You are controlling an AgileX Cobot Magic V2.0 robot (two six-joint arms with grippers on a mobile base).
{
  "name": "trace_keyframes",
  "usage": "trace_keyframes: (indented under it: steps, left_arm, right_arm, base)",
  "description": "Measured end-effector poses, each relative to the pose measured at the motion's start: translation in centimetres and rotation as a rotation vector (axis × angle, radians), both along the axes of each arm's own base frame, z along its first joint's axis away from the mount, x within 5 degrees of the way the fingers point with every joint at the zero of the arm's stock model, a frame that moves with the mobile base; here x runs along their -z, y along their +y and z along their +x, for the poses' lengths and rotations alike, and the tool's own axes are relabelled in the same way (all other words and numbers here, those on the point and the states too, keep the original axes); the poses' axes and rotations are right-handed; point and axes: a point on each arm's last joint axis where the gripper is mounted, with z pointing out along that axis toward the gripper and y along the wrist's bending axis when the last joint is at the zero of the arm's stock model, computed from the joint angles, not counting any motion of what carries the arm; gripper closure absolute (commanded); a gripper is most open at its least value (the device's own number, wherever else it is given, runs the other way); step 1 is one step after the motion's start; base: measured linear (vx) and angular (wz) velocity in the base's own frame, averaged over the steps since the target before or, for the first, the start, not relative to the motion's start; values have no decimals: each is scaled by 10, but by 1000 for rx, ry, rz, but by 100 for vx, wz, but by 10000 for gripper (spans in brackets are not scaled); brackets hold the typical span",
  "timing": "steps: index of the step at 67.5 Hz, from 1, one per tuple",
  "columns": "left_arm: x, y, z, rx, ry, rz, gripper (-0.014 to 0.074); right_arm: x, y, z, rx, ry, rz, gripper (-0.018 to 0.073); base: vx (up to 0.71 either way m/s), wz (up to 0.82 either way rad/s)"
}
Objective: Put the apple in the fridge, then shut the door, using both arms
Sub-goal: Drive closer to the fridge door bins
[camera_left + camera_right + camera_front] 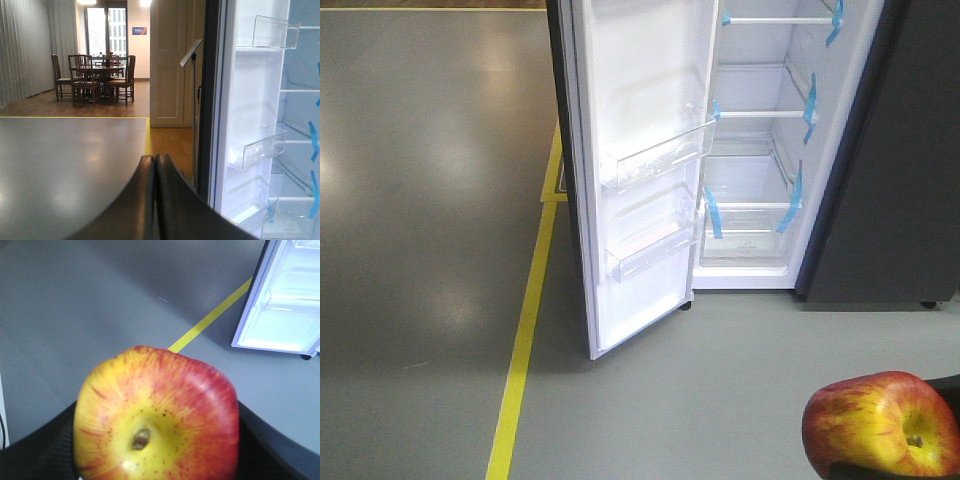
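Counts at the open fridge

One apple point(155, 415), one fridge point(755, 70) and one door point(640, 80) are seen; three door bins point(257, 147), three glass shelves point(765, 113), six blue tape strips point(712, 215) and one yellow floor line point(525, 330) are counted.

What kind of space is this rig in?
Likely a mock-home test lab: grey floor with yellow tape line, tall dark grey fridge standing open, wooden dining table and chairs behind.

No words, brands or numbers can be read anywhere. In the left wrist view a small blue-and-red sign point(139, 30) hangs on the far wall point(137, 55), at about one o'clock from the dining table point(102, 70), its lettering too small to make out. A faint line of print on the lowest drawer point(745, 245) of the fridge point(750, 90) is blurred beyond reading.
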Motion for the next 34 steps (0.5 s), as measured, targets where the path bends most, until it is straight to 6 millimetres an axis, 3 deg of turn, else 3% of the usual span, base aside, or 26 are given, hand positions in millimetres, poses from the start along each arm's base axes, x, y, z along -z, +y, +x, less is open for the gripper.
trace_keyframes:
  steps: [34]
  left_arm:
    - [0,0,0,0,0,0,602]
  right_arm:
    - [0,0,0,0,0,0,216]
  base:
    - [10,1]
